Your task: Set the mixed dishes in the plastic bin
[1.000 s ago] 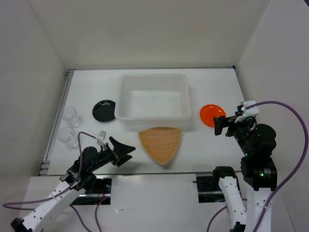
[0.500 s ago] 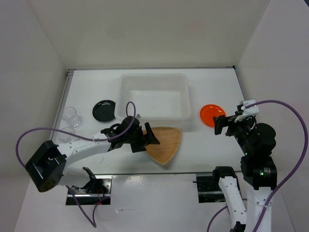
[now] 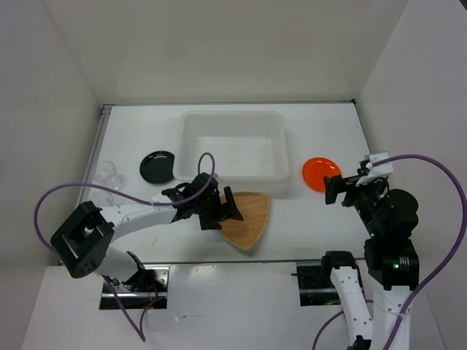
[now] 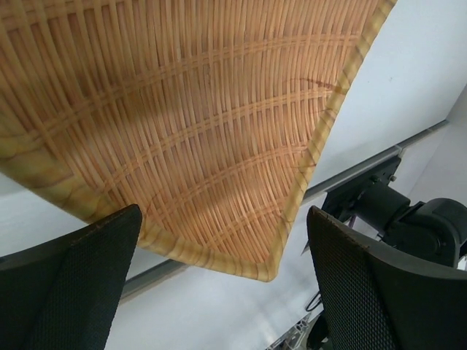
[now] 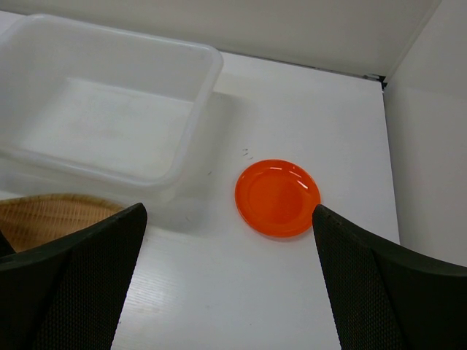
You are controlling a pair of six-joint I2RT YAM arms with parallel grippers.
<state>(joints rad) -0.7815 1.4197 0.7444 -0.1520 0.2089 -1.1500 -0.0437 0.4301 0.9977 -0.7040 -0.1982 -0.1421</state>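
The tan woven basket tray [image 3: 249,220] lies in front of the plastic bin [image 3: 232,115]. My left gripper [image 3: 225,212] is open at the tray's left edge. In the left wrist view the basket tray [image 4: 190,124] fills the top, with its rounded corner between the spread fingers of the left gripper [image 4: 226,284]. My right gripper [image 3: 338,192] hangs open just near of the orange plate [image 3: 321,173]. The right wrist view shows the orange plate [image 5: 277,197] ahead of the right gripper [image 5: 226,292], with nothing held. The black plate [image 3: 157,166] sits left of the bin. Two clear cups stand at the far left.
White walls enclose the table on three sides. A purple cable [image 3: 124,195] loops from the left arm over the left part of the table. The bin's wall [image 5: 191,135] and the basket's edge [image 5: 51,215] lie left of the right gripper.
My left arm has swung from the near left of the table out to the basket tray. The right arm has not moved.
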